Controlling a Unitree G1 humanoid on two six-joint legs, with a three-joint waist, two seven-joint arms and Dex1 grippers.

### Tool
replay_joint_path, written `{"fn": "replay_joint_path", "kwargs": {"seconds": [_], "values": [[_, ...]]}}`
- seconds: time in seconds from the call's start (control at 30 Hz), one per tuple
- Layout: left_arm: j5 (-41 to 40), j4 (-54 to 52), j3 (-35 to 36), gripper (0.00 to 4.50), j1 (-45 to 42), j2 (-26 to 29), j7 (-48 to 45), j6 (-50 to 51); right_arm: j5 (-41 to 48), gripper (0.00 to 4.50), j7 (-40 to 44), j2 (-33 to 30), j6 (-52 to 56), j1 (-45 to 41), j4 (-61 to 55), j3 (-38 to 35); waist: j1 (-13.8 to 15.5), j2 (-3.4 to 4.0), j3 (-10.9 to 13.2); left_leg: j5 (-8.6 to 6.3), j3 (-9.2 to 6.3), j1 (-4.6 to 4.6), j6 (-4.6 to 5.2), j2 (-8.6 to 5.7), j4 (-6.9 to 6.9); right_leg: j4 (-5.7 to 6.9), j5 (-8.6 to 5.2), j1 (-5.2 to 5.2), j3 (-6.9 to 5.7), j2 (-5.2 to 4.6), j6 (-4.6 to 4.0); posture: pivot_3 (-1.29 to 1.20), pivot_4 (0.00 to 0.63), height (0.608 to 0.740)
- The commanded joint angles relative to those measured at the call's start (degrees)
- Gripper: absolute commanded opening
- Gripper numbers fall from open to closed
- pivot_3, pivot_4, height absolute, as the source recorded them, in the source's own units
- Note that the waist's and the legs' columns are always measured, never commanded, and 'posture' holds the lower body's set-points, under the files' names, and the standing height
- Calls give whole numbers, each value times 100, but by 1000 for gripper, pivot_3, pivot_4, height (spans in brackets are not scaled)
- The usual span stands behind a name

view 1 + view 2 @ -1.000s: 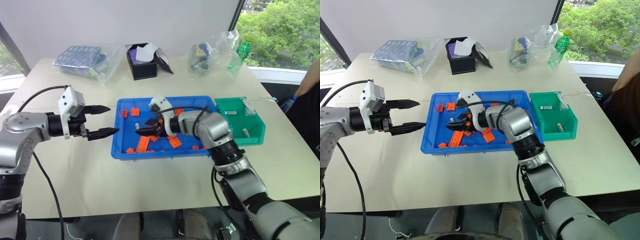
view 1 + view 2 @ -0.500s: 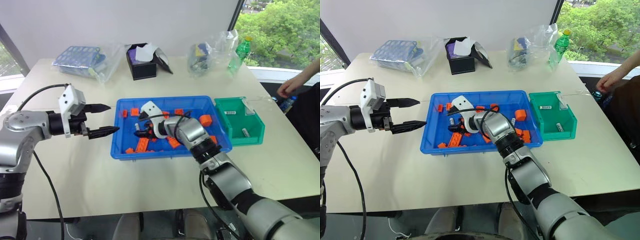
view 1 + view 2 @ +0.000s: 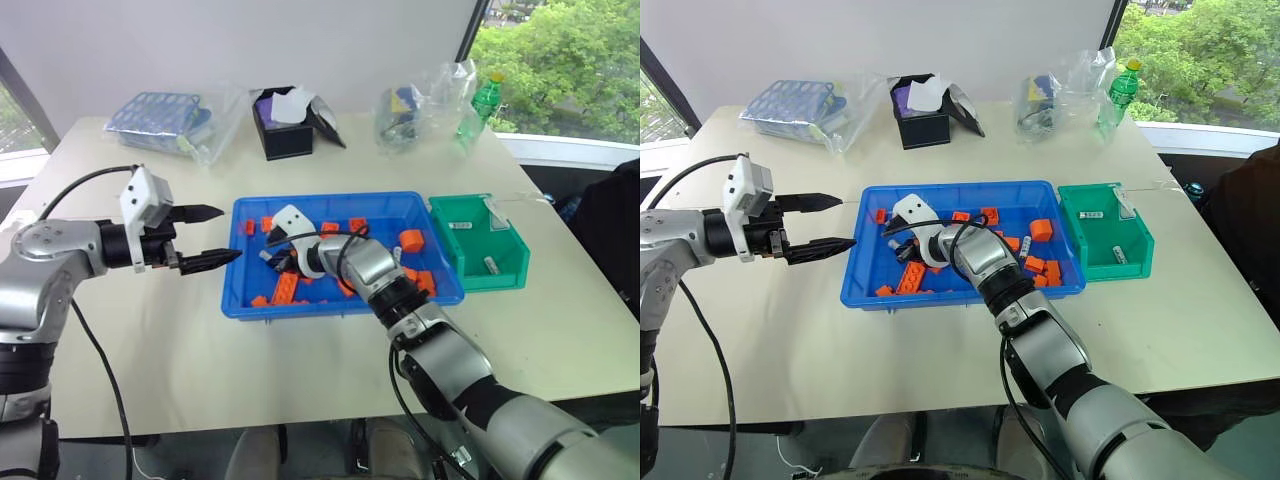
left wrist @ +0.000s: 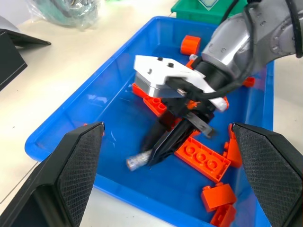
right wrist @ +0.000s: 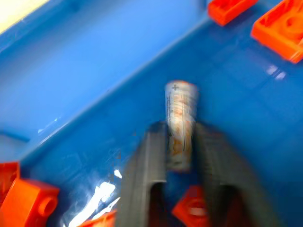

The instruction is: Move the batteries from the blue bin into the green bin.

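Head views, right gripper [image 3: 272, 256]: you see it low in the blue bin [image 3: 440, 290], at about 9 o'clock from the bin's middle, near the left wall, among orange toy bricks [image 3: 284, 289].
Head views, left gripper [image 3: 205, 236]: its two fingers stand apart with nothing between them, outside the bin, just beside its left wall. It is near the battery too, but the right gripper is already on it.
Head views, green bin [image 3: 512, 268]: it stands touching the blue bin's right end, at 3 o'clock from the right gripper. You see small pale pieces inside, probably batteries, too small to be sure.
Left wrist view, battery [image 4: 138, 161]: it lies on the blue floor at the very tips of the right gripper, its long axis almost in line with the black fingers [image 4: 165, 142].
Right wrist view, grip: the fingers are closed on the near half of the battery [image 5: 180, 116]; the far half sticks out beyond the tips toward 12 o'clock.
Judgement: the coming lift depends on this shallow end-on hold, so the battery may pivot or slip.
Hard to see: whether the battery has left the floor you cannot tell, and any other batteries among the bricks are not clear.
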Motion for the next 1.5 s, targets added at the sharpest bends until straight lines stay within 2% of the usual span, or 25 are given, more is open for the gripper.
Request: {"fn": "replay_joint_path", "kwargs": {"seconds": [0.03,0.17,0.33,0.5,0.6,0.7,0.73,0.83,0.93,1.13,1.23,1.37,1.5], "values": [[37,30,-13,4500,-146,-38,-74,-116,166,846,36,-119,380,-7,-930,-237,5,0,0,0,0,0,0,0,0,0,0,0,0,0,0,0,150,716],[2,-17,-43,4500,-83,-137,-98,-93,570,846,-82,-603,1316,69,-2447,-955,41,-1,1,0,-2,-2,0,0,1,-2,0,2,0,-1,1,0,150,716],[-71,-64,-35,4500,-61,-349,-58,-58,1036,846,-498,-1818,2729,334,-4142,-2733,142,-4,-1,-1,-2,-5,-2,-3,3,-11,-1,6,0,-4,0,0,150,716],[-101,-67,-151,4500,-164,-553,-82,-26,1138,846,-613,-3157,3415,1173,-4820,-3972,170,-9,-3,-4,5,-10,-7,-3,-1,-27,-3,6,-3,-7,-1,0,150,716],[-63,-1,-216,4500,-201,-630,-111,-65,1272,846,-677,-3396,3721,1558,-5015,-4451,115,-13,-6,-2,27,-10,-2,3,-3,-27,-2,18,-2,-10,0,0,150,716],[13,179,-277,4500,-345,-686,-146,-118,1497,846,-609,-3317,3726,1737,-5289,-4135,13,-11,-4,-2,61,2,-1,36,-9,-27,-2,9,-6,-6,0,0,150,716],[35,243,-290,4500,-397,-689,-170,-132,1541,1075,-655,-3182,3685,1673,-5246,-4050,-8,-15,-7,-2,71,10,-1,49,-12,-27,-2,6,-11,-3,0,0,150,716],[62,362,-296,4500,-495,-665,-209,-152,1571,2118,-768,-2881,3385,1391,-5009,-3653,-27,-18,-9,-2,94,21,-1,75,-29,-30,-2,-6,-26,-1,0,0,150,716],[92,420,-269,4500,-516,-586,-241,-178,1559,3680,-688,-2559,2877,1053,-4872,-2760,-7,-16,-7,-1,102,11,0,73,-32,-27,2,-22,-23,-3,-6,0,150,716],[114,315,-102,4500,-345,-281,-268,-119,1282,3680,-296,-1753,1887,621,-4175,-681,5,-36,-12,0,103,7,1,73,-42,-6,8,-40,-20,0,-11,0,150,716],[57,262,44,4500,-282,-151,-209,-52,949,3680,-316,-1274,1259,517,-3369,-10,30,-40,-10,-1,102,6,0,73,-33,-10,6,-56,-20,-1,-13,0,150,716],[-31,58,209,4500,-116,-61,-142,52,573,3680,-317,-788,487,379,-2194,381,45,-42,-10,-1,103,5,-1,72,-23,-19,6,-51,-17,-4,-14,0,150,716],[-111,-193,340,4500,117,-13,-83,136,289,3680,-222,-520,-182,211,-1194,475,14,-42,-10,0,103,4,-2,71,-26,-11,11,-53,-15,-1,-18,0,150,716]]}}
